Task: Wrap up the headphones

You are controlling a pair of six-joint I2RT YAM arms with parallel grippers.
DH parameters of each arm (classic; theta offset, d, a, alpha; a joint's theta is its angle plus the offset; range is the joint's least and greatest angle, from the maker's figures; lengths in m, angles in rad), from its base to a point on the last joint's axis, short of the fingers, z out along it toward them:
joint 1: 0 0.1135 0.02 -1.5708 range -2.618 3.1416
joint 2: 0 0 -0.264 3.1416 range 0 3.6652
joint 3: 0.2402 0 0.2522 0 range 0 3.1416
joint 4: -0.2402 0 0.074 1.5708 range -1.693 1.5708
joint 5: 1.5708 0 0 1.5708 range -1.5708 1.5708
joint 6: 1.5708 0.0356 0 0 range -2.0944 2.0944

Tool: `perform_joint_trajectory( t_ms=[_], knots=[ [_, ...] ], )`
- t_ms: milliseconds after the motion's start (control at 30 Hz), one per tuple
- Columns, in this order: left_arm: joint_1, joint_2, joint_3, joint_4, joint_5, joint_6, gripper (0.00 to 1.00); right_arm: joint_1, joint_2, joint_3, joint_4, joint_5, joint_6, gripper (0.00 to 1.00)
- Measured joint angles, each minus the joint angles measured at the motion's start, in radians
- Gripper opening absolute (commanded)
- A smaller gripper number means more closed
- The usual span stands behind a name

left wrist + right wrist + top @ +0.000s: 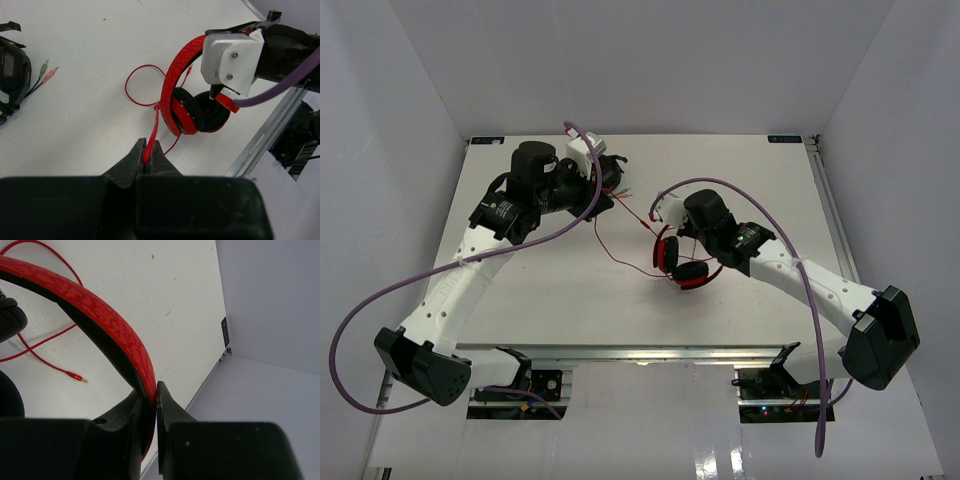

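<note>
The red headphones (685,262) hang off the table, held by the headband. My right gripper (670,220) is shut on the red headband (100,325), with the band pinched between its jaws (150,395). My left gripper (613,196) is shut on the thin red cable (152,135), which runs from its jaws (149,152) to the ear cups (187,110). The cable (618,252) loops loosely on the table between the arms. Its plug (77,377) lies on the table.
Smaller black headphones (12,70) with green and pink plugs (47,70) lie by the left gripper. The table's metal front rail (265,145) is in front of the red headphones. The white side wall (270,315) rises past the table's edge (220,350).
</note>
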Motion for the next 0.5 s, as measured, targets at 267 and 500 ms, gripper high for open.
perform_joint_trajectory(
  t_ms=[267,500],
  knots=[
    [-0.001,-0.005,0.004,-0.009,0.116,-0.088,0.00,-0.054,0.074,0.075,0.022,0.048,0.033,0.08],
    [-0.018,0.000,0.011,0.013,0.239,-0.213,0.00,-0.083,0.150,0.159,0.027,0.059,0.100,0.08]
  ],
)
